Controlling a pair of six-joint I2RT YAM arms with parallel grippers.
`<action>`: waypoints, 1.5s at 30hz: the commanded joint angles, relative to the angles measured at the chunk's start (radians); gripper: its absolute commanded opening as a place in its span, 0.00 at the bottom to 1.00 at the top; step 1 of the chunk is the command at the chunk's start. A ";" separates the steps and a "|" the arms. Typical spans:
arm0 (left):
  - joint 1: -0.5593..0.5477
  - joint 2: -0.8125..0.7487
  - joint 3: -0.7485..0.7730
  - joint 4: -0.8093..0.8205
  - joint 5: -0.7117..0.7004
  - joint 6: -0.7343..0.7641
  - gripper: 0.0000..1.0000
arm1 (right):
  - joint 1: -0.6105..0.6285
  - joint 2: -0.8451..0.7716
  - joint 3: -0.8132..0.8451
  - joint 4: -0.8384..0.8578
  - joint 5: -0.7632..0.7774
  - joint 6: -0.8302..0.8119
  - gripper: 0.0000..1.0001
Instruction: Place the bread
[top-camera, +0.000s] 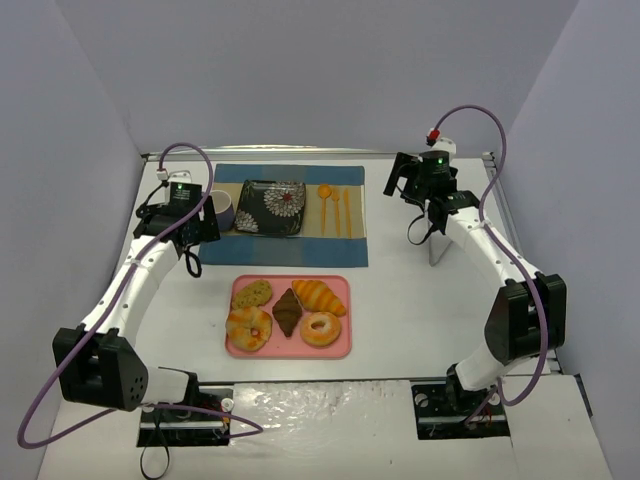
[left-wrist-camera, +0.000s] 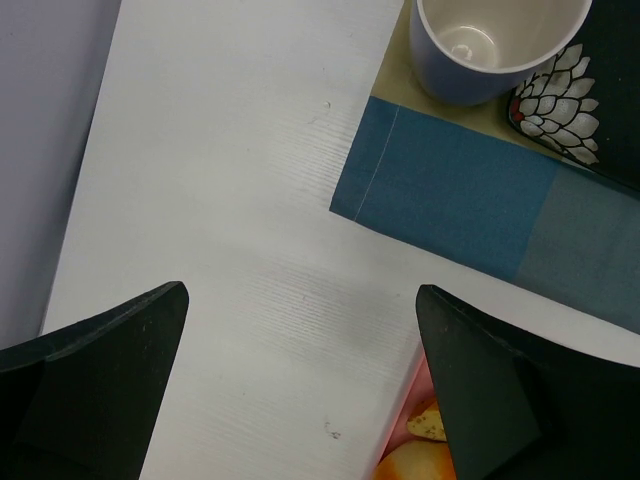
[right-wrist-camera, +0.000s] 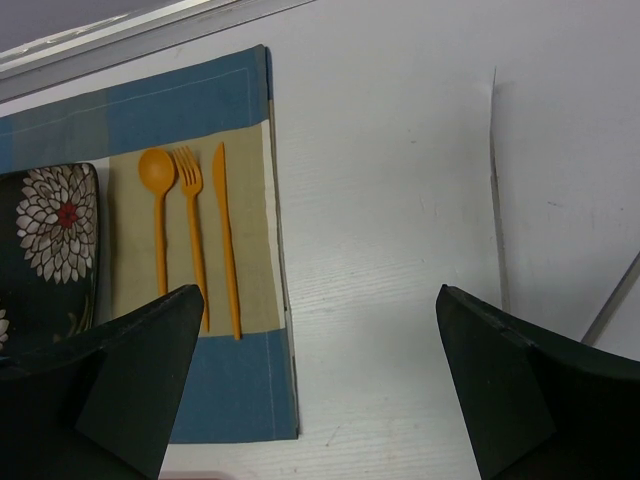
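Note:
The bread, a golden-orange croissant, lies at the back right of the pink tray in the top view. My left gripper hangs open and empty over bare table left of the tray; its wrist view shows the tray's corner between open jaws. My right gripper is open and empty, high over the table right of the placemat. The dark flower-patterned plate sits on the placemat and also shows in the right wrist view.
The tray also holds a dark chocolate pastry, a cookie and two ring donuts. A blue cup stands left of the plate. An orange spoon, fork and knife lie on the placemat's right side.

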 joint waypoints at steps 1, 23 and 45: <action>-0.004 -0.006 0.087 0.022 -0.010 0.029 0.97 | 0.040 0.000 0.046 0.030 0.074 -0.035 1.00; -0.032 -0.051 0.025 0.030 0.128 -0.027 0.97 | 0.257 0.071 0.074 -0.052 0.094 0.041 1.00; -0.132 -0.010 0.037 0.022 -0.065 0.072 0.97 | 0.297 0.259 0.240 -0.077 0.226 0.039 1.00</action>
